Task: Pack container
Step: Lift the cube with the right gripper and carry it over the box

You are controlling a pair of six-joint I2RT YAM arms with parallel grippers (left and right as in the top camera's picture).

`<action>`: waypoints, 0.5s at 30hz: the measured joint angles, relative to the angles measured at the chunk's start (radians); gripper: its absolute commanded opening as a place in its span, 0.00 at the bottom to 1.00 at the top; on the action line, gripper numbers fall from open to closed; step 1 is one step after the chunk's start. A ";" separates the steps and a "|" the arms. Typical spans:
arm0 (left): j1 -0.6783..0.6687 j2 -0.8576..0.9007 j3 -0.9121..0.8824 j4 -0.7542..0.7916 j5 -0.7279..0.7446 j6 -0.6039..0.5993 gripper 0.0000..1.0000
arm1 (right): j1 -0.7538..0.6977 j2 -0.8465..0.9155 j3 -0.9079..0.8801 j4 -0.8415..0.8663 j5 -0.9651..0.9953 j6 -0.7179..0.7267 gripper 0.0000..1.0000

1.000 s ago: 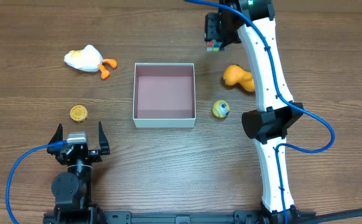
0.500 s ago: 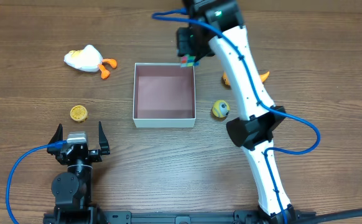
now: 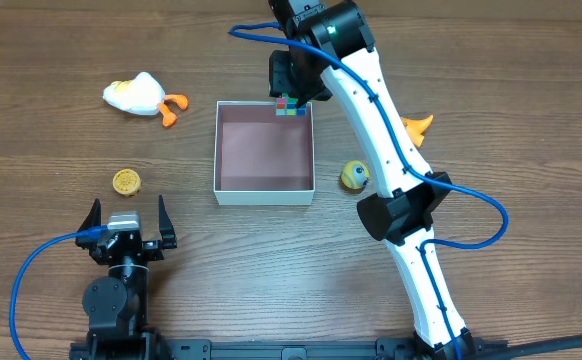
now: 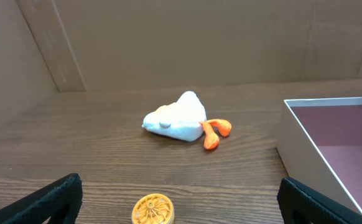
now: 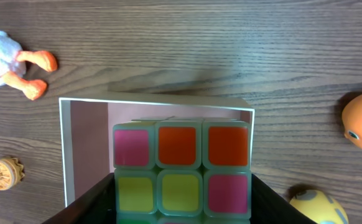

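Observation:
The container (image 3: pixel 263 188), a shallow white-walled box with a dusty pink floor, sits mid-table; it also shows in the left wrist view (image 4: pixel 305 143) and the right wrist view (image 5: pixel 84 130). My right gripper (image 3: pixel 291 98) is shut on a colour-tiled puzzle cube (image 5: pixel 181 168) and holds it above the container's far right corner. My left gripper (image 3: pixel 128 222) is open and empty near the table's front left, in front of a yellow round toy (image 3: pixel 125 181) that also shows in the left wrist view (image 4: pixel 153 210).
A white plush duck with orange feet (image 3: pixel 143 95) lies at the far left. A yellow ball toy (image 3: pixel 354 176) sits right of the container. An orange toy (image 3: pixel 415 127) is mostly hidden behind the right arm.
My right gripper has carried the cube leftward from the far right of the table to above the container's far right corner. The left arm has not moved.

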 measured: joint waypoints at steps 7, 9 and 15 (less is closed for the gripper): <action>0.000 0.000 0.000 0.000 0.000 0.000 1.00 | 0.000 0.000 -0.002 0.000 0.000 0.000 0.44; 0.000 0.000 0.000 0.000 0.000 0.000 1.00 | 0.000 0.000 -0.002 0.000 0.000 0.000 0.43; 0.000 0.000 0.000 0.000 0.000 0.000 1.00 | -0.008 0.000 -0.002 0.000 0.000 -0.002 0.43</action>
